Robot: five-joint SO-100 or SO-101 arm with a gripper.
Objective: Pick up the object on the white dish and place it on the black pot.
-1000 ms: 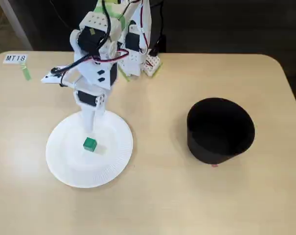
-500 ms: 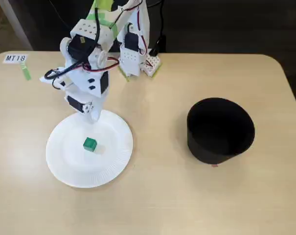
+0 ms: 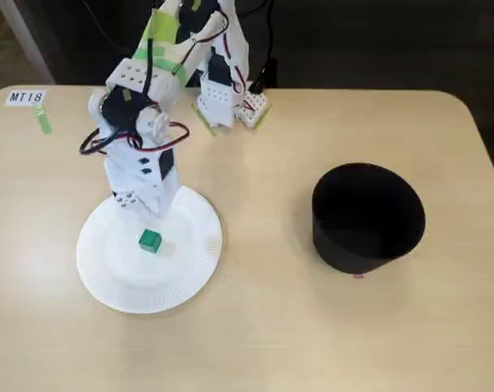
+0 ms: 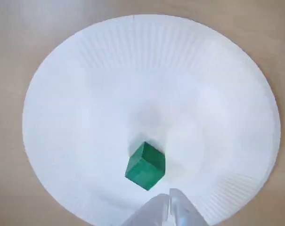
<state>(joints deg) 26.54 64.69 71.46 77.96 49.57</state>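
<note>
Hovering over white dish (image 3: 116, 273): claw (image 4: 169, 203) tips pressing together, gripping nothing. Green cube (image 4: 145, 166) sitting on dish, ungrasped. Black pot (image 3: 367, 216) standing well apart, awaiting cube. Pick, carry, drop all remaining.

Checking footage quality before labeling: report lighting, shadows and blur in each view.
Fixed view: soft even light, slightly soft focus; black pot interior shows no detail. Wrist view: green cube fairly sharp, faint shadow on the white plate; gripper tip blurred at bottom edge.
</note>
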